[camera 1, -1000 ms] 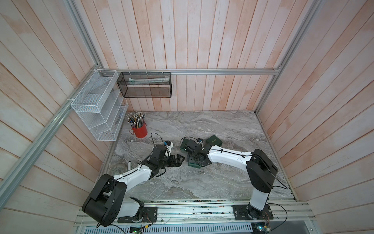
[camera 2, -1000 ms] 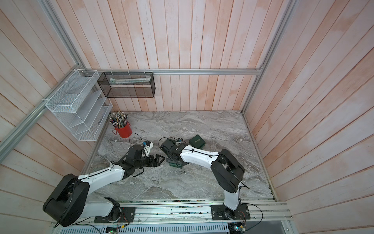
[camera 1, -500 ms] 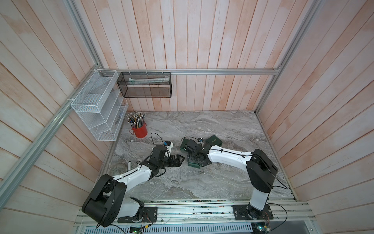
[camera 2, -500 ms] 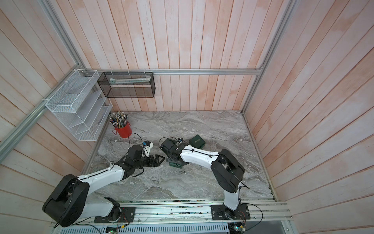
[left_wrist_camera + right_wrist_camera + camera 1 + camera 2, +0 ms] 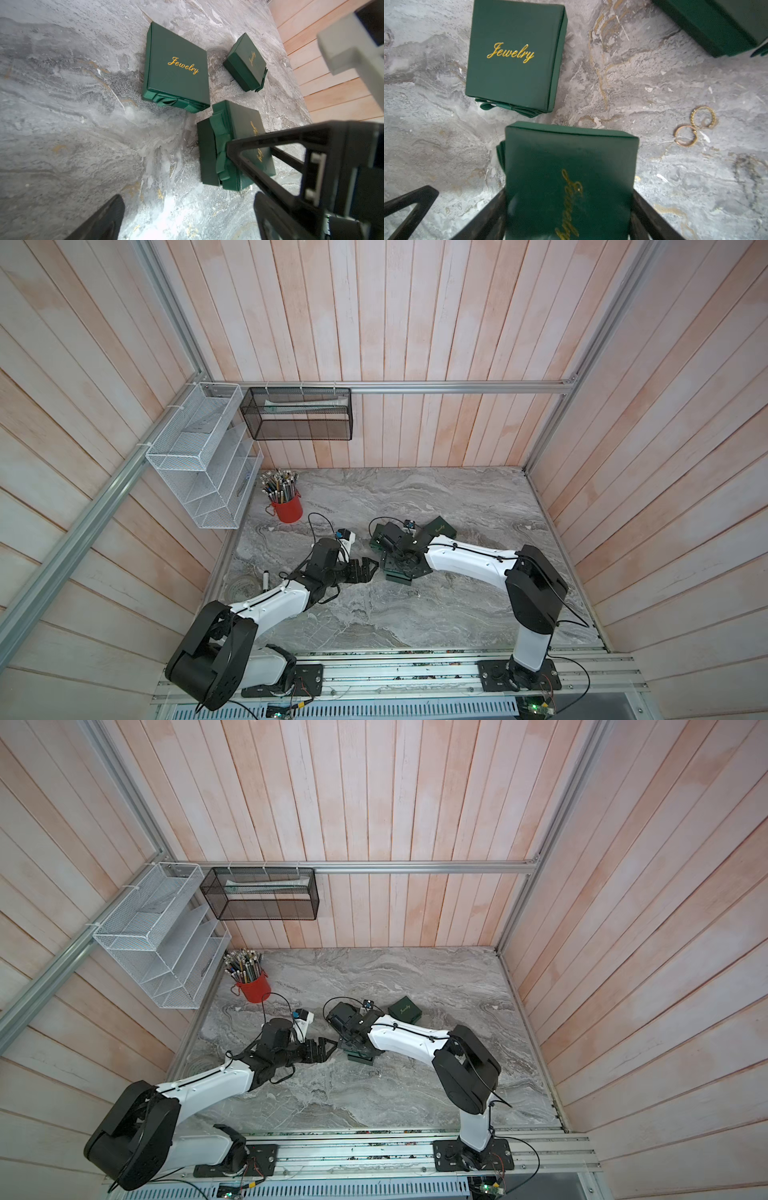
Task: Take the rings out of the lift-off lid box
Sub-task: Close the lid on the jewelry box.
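My right gripper [image 5: 569, 199] is shut on a dark green lift-off lid box [image 5: 571, 166] with gold "Jewelry" lettering, one finger against each side. In both top views it stands at mid-table [image 5: 401, 568] [image 5: 358, 1048]. In the left wrist view this box [image 5: 245, 128] shows its top part shifted sideways over a darker part. Two thin metal rings [image 5: 692, 126] lie touching on the marble beside it. My left gripper [image 5: 187, 216] is open and holds nothing; in a top view it [image 5: 370, 570] sits just left of the box.
A larger green box [image 5: 176, 66] [image 5: 512, 56] and a small one [image 5: 245, 62] [image 5: 440, 527] lie further back. A red cup of pencils [image 5: 286, 508] stands at the back left, below a white wire rack [image 5: 199, 456] and a black mesh basket [image 5: 299, 412].
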